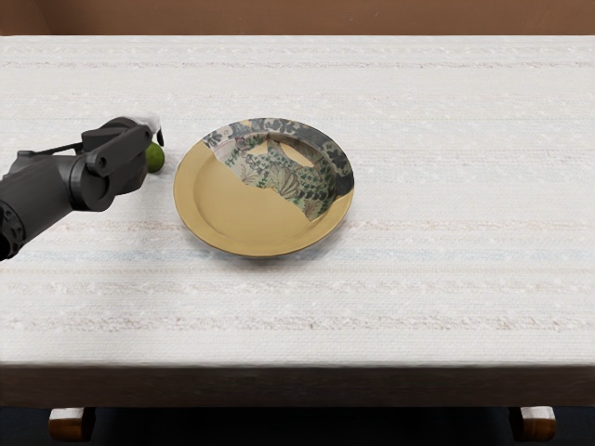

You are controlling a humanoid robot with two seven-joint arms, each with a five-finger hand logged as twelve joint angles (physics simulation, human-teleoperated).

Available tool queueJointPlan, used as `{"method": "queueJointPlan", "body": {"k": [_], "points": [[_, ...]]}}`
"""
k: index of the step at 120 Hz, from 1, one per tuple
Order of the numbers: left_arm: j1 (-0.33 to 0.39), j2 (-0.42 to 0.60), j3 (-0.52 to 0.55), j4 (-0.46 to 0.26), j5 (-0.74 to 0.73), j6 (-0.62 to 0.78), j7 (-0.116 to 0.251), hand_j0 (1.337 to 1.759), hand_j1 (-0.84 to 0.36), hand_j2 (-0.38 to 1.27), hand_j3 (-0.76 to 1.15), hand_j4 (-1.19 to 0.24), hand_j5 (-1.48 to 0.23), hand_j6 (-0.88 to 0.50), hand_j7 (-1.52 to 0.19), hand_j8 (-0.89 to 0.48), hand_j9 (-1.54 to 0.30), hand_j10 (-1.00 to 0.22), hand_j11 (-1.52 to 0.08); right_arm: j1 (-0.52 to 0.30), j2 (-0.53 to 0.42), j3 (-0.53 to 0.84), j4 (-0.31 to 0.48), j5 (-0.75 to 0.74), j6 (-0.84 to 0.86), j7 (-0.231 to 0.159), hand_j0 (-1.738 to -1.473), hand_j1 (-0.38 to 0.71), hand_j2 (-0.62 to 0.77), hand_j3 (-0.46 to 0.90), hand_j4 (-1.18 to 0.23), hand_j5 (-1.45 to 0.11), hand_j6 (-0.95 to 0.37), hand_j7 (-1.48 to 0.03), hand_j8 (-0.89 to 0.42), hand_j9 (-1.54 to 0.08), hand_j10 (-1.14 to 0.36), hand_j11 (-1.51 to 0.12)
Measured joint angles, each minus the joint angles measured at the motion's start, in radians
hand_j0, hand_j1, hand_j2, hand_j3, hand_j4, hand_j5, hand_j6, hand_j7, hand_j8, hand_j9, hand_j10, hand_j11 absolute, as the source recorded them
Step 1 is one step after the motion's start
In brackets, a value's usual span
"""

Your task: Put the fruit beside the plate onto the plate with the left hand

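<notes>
Head view, the only one we have: a pale, woven-looking counter (428,288) fills most of the frame, with a brown wall (297,17) behind its far edge and two wooden feet (72,423) showing under its near edge. The plate (218,200) sits flat on the counter, a little left of centre and nearer the far edge than the near one; it is mostly plain ochre, with a dark leafy pattern across its far and right part. The fruit (158,158), small, round and green, lies on the counter just beside the plate's left rim, a thin strip of counter between them, so it is not on the plate. The left arm (42,190), dark grey, comes in from the left edge, and the left hand (119,156) is over the fruit's left side, hiding part of it. A pale tip of the fingers (149,119) shows above the fruit; we cannot tell whether they are apart, together or clamped on the fruit, nor whether they touch it.
</notes>
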Motion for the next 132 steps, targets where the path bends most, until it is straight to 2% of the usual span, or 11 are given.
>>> {"method": "queueJointPlan", "body": {"k": [29, 51, 59, 95, 128, 132], "points": [[0.005, 0.000, 0.001, 0.003, -0.002, 0.001, 0.000, 1.658, -0.20, 0.11, 0.00, -0.50, -0.55, -0.39, -0.59, -0.45, -0.61, -0.48, -0.60, 0.000, 0.000, 0.000, 0.000, 0.000, 0.000, 0.000, -1.658, -0.31, -0.01, 0.00, -0.03, -0.04, -0.03, -0.04, -0.03, -0.04, -0.03, -0.04], [0.008, 0.000, 0.002, 0.002, -0.005, -0.001, 0.000, 1.658, -0.24, 0.11, 0.00, -0.58, -0.61, -0.47, -0.64, -0.57, -0.65, -0.52, -0.65, 0.000, 0.000, 0.000, 0.000, 0.000, -0.001, 0.000, -1.658, -0.31, -0.01, 0.00, -0.03, -0.04, -0.03, -0.04, -0.03, -0.04, -0.03, -0.04], [0.007, 0.000, 0.002, 0.002, -0.008, -0.002, 0.000, 1.658, -0.25, 0.12, 0.00, -0.58, -0.63, -0.48, -0.66, -0.61, -0.67, -0.52, -0.67, 0.000, 0.000, 0.000, 0.000, 0.000, -0.001, 0.000, -1.658, -0.31, -0.01, 0.00, -0.03, -0.04, -0.03, -0.04, -0.03, -0.04, -0.03, -0.04], [0.006, 0.000, 0.000, 0.001, -0.020, -0.029, 0.001, 1.654, -0.31, 0.17, 0.00, -0.60, -0.65, -0.46, -0.68, -0.54, -0.76, -0.59, -0.76, 0.000, 0.000, 0.000, 0.000, 0.000, -0.002, 0.000, -1.658, -0.31, -0.01, 0.00, -0.03, -0.04, -0.03, -0.04, -0.03, -0.04, -0.03, -0.04], [0.006, 0.000, -0.002, 0.001, -0.026, -0.043, 0.003, 1.647, -0.32, 0.12, 0.00, -0.57, -0.67, -0.41, -0.74, -0.48, -0.83, -0.63, -0.82, 0.000, 0.000, 0.000, 0.000, 0.000, -0.002, 0.000, -1.658, -0.31, -0.01, 0.00, -0.03, -0.04, -0.03, -0.04, -0.03, -0.04, -0.03, -0.04], [0.006, 0.000, -0.002, 0.001, -0.027, -0.050, 0.003, 1.646, -0.32, 0.11, 0.00, -0.57, -0.69, -0.38, -0.76, -0.47, -0.85, -0.63, -0.84, 0.000, 0.000, 0.000, 0.000, 0.000, -0.002, 0.000, -1.658, -0.31, -0.01, 0.00, -0.03, -0.04, -0.03, -0.04, -0.03, -0.04, -0.03, -0.04]]}}
